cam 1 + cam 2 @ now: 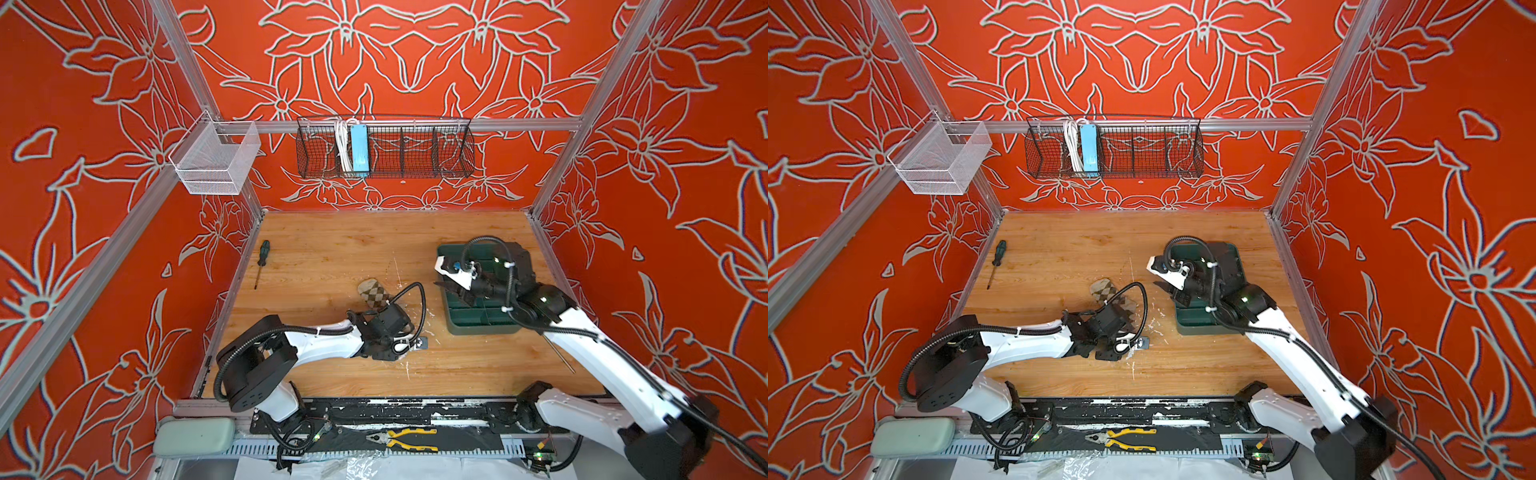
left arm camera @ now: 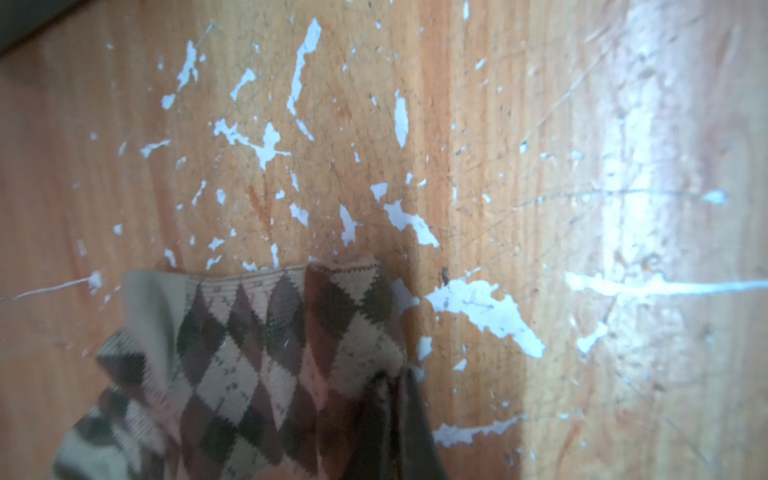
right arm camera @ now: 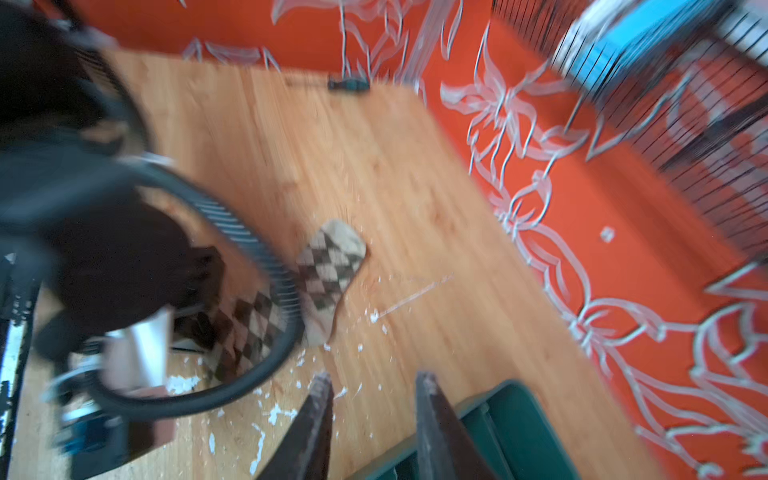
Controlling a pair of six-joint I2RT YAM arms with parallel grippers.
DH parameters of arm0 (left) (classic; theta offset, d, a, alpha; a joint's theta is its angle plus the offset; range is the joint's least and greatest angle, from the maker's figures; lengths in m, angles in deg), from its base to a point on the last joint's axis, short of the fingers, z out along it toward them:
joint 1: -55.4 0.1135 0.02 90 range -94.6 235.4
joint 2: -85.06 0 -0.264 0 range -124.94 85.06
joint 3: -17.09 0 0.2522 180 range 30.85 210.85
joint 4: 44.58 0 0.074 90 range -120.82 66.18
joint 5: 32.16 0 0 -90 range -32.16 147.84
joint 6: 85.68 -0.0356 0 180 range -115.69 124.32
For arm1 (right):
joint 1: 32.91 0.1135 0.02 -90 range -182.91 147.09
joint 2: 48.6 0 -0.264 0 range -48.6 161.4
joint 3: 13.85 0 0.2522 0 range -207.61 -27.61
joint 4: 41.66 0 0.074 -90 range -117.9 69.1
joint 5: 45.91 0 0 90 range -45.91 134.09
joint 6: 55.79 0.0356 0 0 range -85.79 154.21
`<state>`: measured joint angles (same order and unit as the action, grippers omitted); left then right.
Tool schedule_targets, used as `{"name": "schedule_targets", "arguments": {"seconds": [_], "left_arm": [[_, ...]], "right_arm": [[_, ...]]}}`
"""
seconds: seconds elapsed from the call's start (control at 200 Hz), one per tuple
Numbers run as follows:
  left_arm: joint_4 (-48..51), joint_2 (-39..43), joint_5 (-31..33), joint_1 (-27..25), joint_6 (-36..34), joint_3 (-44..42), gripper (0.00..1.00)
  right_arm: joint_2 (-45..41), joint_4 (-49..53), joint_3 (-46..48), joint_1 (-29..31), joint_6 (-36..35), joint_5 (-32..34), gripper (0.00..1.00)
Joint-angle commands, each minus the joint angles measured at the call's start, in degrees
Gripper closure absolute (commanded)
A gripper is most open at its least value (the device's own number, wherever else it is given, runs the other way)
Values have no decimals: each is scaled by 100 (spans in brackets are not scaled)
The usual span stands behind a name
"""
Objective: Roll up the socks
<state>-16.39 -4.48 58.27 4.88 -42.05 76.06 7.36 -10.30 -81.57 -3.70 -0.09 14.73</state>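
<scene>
The left gripper [image 2: 392, 415] is pinched tight on a bunched edge of the argyle sock [image 2: 266, 353], which is beige-olive with brown diamonds. Only the left wrist view shows this grip up close (in both top views the wrist covers the fingers). From those fingers the rest of the sock trails away flat on the wooden table [image 1: 332, 249], toward the back wall.

The right gripper [image 3: 376, 419] has its dark fingers [image 3: 320, 428] standing apart with a clear gap and nothing between them (this view is blurred). A green tray [image 3: 523, 419] sits just beside them. A top view shows its dividers, but the arm covers most compartments.

Well beyond both grippers, a black wire basket [image 1: 415, 153] on the wall holds a blue box [image 1: 359, 149] and coiled white cable [image 1: 341, 145]. Any lettering there is too small to read.
</scene>
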Motion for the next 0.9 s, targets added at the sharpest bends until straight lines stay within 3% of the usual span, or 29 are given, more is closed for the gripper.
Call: {"name": "schedule_targets", "arguments": {"seconds": [0.0, 0.09, 0.205, 0.295, 0.385, 0.495, 0.661, 0.896], "left_arm": [[1138, -288, -932, 423, -315, 367, 100], [1634, -409, -1334, 797, -344, 680, 100], [2074, -638, -1769, 1158, -278, 949, 100], [2383, -894, -2000, 1317, -241, 1186, 100], [2662, -1169, -2185, 1460, -183, 1441, 100], [2924, -1418, -2302, 1545, -140, 1711, 100], [2960, -1495, -2312, 1587, -75, 1798, 100], [2934, -1514, -2303, 1611, -57, 1798, 100]], "right_arm": [[-689, -7, 483, 82, -489, -1093, 64], [-1037, 527, 709, 525, -817, -591, 64], [-1142, 961, 1019, 1843, -1440, 1265, 58], [-1002, 705, 1381, 2750, -1692, 2530, 53], [-726, 97, 1817, 3454, -1964, 3341, 50], [-152, -1117, 2278, 3889, -2272, 3738, 49], [1241, -2706, 2344, 3916, -2512, 3981, 48], [3019, -3801, 1931, 3822, -2665, 4428, 53]]}}
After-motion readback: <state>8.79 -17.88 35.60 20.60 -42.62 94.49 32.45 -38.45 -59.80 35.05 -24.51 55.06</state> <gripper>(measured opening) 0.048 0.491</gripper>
